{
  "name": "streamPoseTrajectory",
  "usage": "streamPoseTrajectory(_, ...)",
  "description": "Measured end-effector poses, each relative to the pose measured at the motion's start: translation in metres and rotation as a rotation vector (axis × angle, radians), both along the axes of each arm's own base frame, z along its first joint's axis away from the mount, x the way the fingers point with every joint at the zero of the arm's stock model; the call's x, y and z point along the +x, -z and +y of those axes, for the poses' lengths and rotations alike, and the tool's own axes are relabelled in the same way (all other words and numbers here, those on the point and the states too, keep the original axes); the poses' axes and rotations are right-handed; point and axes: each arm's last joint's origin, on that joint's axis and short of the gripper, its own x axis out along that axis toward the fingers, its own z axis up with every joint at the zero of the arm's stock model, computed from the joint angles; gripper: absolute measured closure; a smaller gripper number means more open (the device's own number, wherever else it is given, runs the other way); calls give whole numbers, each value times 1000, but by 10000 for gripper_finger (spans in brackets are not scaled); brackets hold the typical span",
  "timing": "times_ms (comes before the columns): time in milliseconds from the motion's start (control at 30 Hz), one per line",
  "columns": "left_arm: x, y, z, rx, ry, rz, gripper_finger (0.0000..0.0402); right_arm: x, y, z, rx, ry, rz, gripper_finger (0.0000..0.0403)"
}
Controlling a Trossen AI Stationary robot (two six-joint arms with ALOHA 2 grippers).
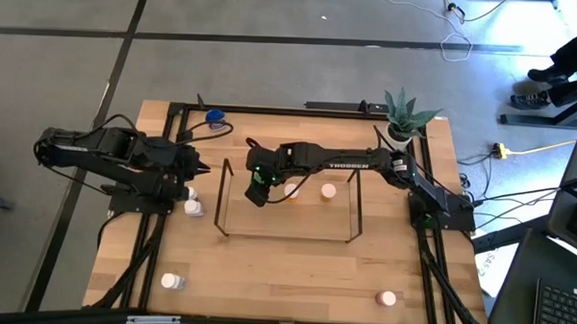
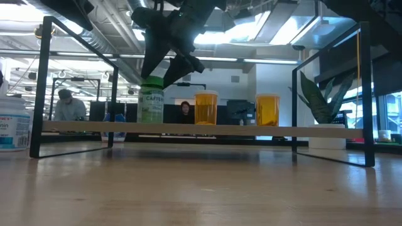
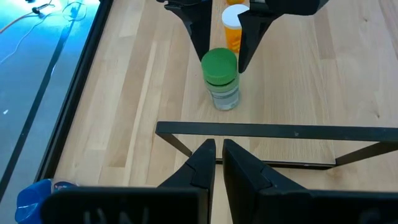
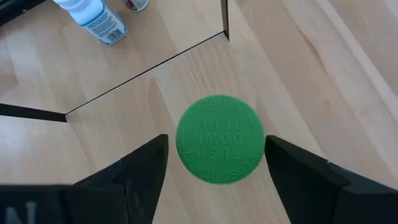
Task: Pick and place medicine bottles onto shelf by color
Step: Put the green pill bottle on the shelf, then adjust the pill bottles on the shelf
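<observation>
High view: right gripper (image 1: pixel 259 185) sits over the shelf (image 1: pixel 286 237), left end, beside two orange bottles (image 1: pixel 292 191). Left gripper (image 1: pixel 200 166) waits by the table's left side, fingers pinched shut, holding nothing.

Low view: green-cap bottle (image 2: pixel 151 99) stands upright on the shelf board, w/ the right gripper's fingers spread at its top; looks like placing is done, release underway (contact hard to judge).

Left wrist view: the right gripper's fingers flank the green cap (image 3: pixel 219 65), an orange bottle close behind.

Right wrist view: gaps both sides of the cap. Next: lift straight up; wire rail near, little sideways room.
</observation>
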Motion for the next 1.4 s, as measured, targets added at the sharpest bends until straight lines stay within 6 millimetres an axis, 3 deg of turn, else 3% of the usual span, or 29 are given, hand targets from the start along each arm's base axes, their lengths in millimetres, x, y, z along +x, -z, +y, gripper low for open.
streamPoseTrajectory(667, 0, 0, 0, 0, 0, 1, 376, 1, -4, 4, 7, -11, -15, 125)
streamPoseTrajectory(967, 0, 0, 0, 0, 0, 0, 376, 0, -19, 2, -76, -14, -30, 125)
streamPoseTrajectory(1300, 0, 0, 0, 0, 0, 0, 376, -6, -57, 1, -179, -88, -68, 125)
streamPoseTrajectory(1400, 0, 0, 0, 0, 0, 0, 376, -13, -65, 2, -203, -184, -54, 125)
